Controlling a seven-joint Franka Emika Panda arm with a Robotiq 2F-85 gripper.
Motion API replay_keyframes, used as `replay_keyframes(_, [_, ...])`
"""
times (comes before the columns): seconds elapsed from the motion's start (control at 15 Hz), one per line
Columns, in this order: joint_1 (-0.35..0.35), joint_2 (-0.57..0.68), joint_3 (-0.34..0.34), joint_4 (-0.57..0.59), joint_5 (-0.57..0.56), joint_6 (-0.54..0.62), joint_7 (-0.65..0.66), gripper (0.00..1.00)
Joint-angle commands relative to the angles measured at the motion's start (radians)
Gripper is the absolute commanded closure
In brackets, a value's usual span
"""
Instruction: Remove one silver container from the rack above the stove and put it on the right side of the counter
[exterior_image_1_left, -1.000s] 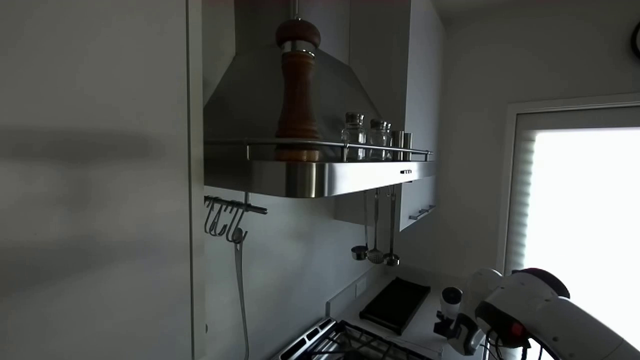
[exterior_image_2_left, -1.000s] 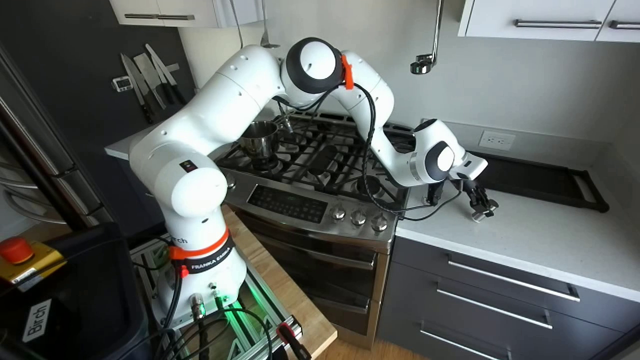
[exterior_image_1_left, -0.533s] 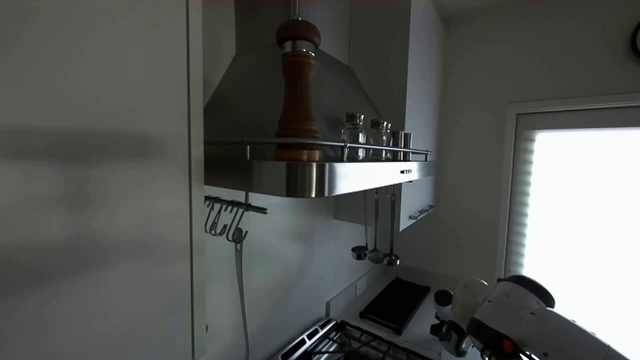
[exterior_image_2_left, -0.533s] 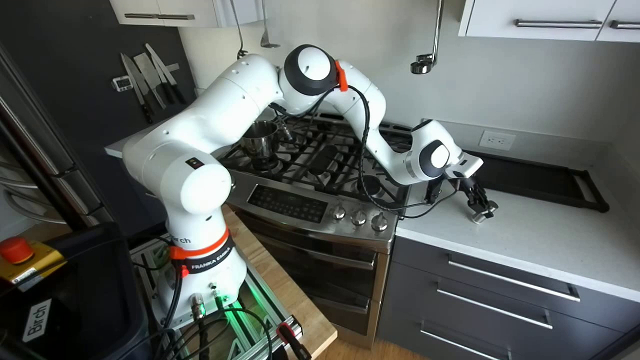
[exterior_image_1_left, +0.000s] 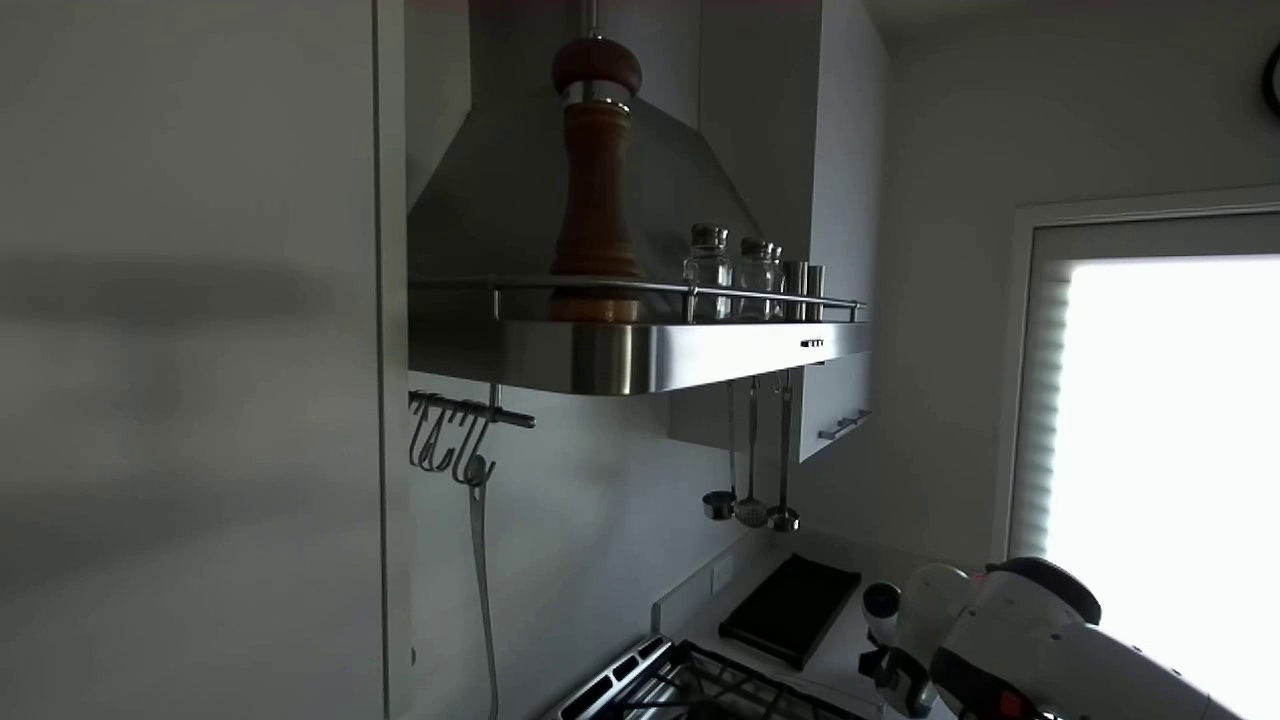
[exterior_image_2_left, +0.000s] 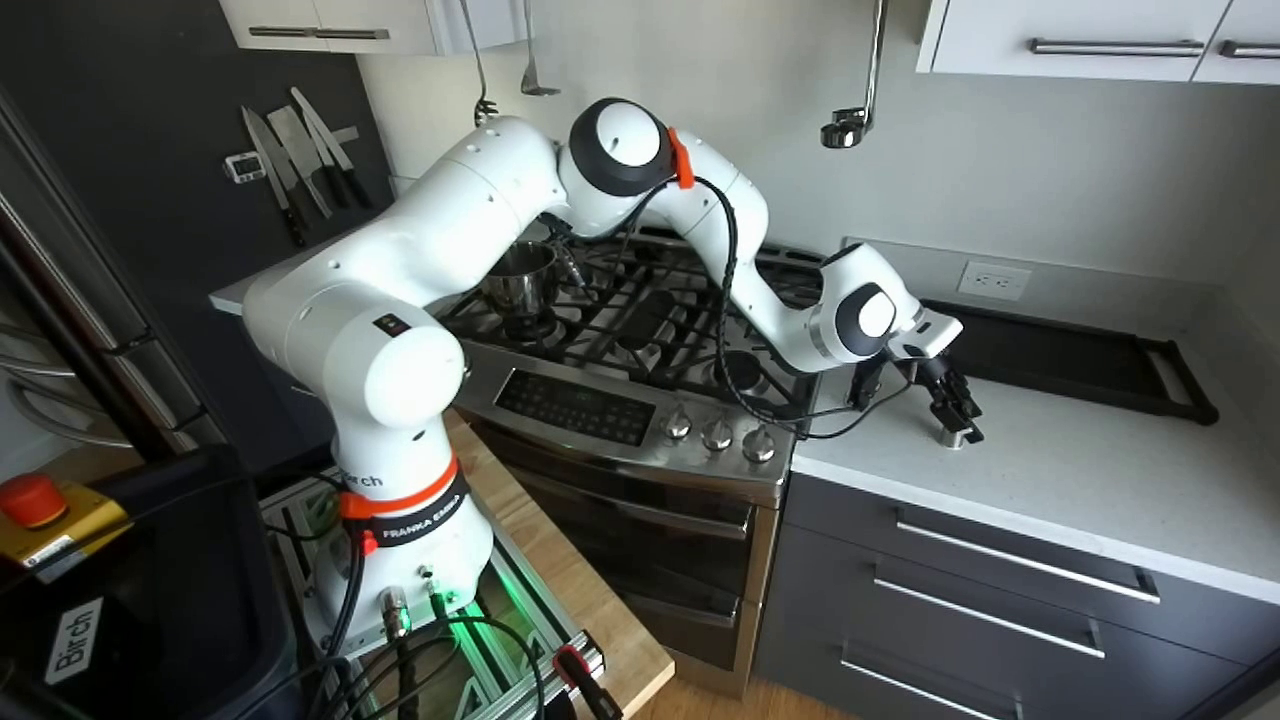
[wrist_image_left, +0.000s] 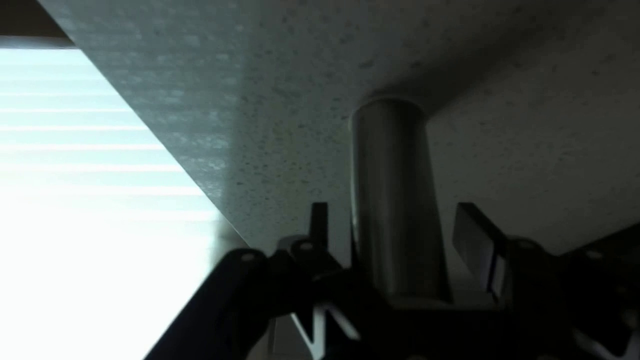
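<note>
Got the fingers spread apart on either side of a silver container, with a bit of gap both ways in the wrist view. Can see that container upright on the bench in an exterior view, right of the stove and near the dark tray. Also spotting two silver cylinders, glass jars and a wooden mill up on the rack.

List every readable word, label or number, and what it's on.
"Birch": white label, lower left in an exterior view.
"FRANKA EMIKA": black band around the robot base; last letters blurred.
"rch": white column above the orange band; start unclear.
Too small or blurred: oven control panel, timer by the knives, label on the yellow box, marks on the rack.
Wrist view: none.
</note>
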Motion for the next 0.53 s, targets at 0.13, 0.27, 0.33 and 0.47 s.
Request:
replay_keyframes(0.13, [0.003, 0.016, -0.012, 0.008, 0.044, 0.0, -0.016, 0.0])
replay_keyframes(0.27, [-0.005, -0.018, -0.011, -0.018, 0.043, 0.024, -0.037, 0.0])
replay_keyframes(0.33, [-0.006, -0.036, -0.016, -0.032, 0.041, 0.029, -0.047, 0.0])
replay_keyframes(0.47, [-0.014, -0.076, -0.019, -0.058, 0.037, 0.04, -0.082, 0.0])
